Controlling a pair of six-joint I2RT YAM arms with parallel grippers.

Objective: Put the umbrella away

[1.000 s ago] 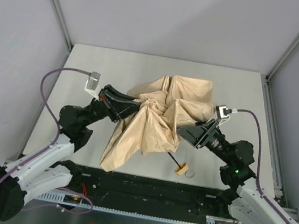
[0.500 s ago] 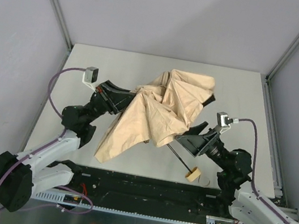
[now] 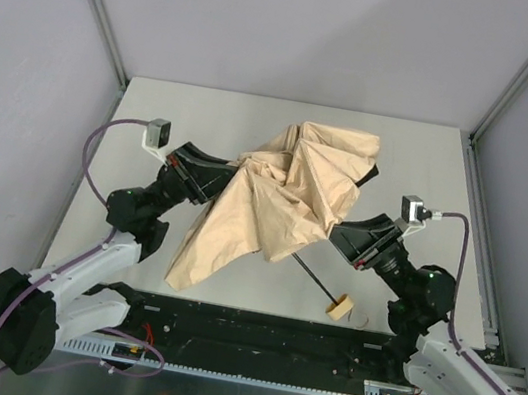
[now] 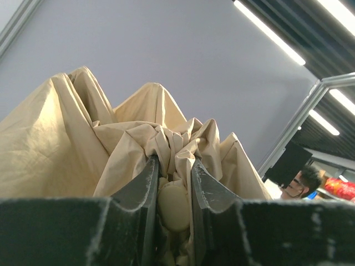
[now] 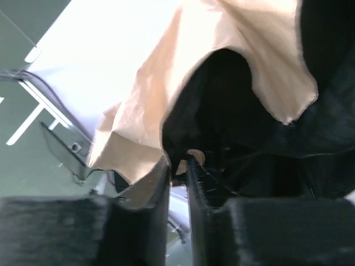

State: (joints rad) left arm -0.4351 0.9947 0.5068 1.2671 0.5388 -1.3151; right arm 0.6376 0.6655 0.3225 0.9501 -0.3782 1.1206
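The umbrella (image 3: pixel 284 196) hangs half-collapsed above the table, its tan canopy bunched and drooping to the lower left. Its thin black shaft (image 3: pixel 314 275) slants down to the pale knob handle (image 3: pixel 340 306) near the table's front edge. My left gripper (image 3: pixel 221 182) is shut on the canopy's top, clamping a pale rounded cap (image 4: pixel 173 205) and gathered fabric (image 4: pixel 83 149) between its fingers (image 4: pixel 145 185). My right gripper (image 3: pixel 337 234) sits at the canopy's right edge. Its jaws stand nearly together on the hem (image 5: pixel 166 149), with the dark underside (image 5: pixel 244 127) beyond.
A small thin loop hangs at the handle. A black rail (image 3: pixel 251 335) runs along the table's near edge between the arm bases. Grey walls and metal frame posts (image 3: pixel 94 2) close in the white table (image 3: pixel 187 114) on three sides.
My right gripper has drawn back from the shaft, up and right to the canopy's edge, and its jaws have narrowed. The canopy was lifted and shifted left earlier; the left gripper keeps its hold.
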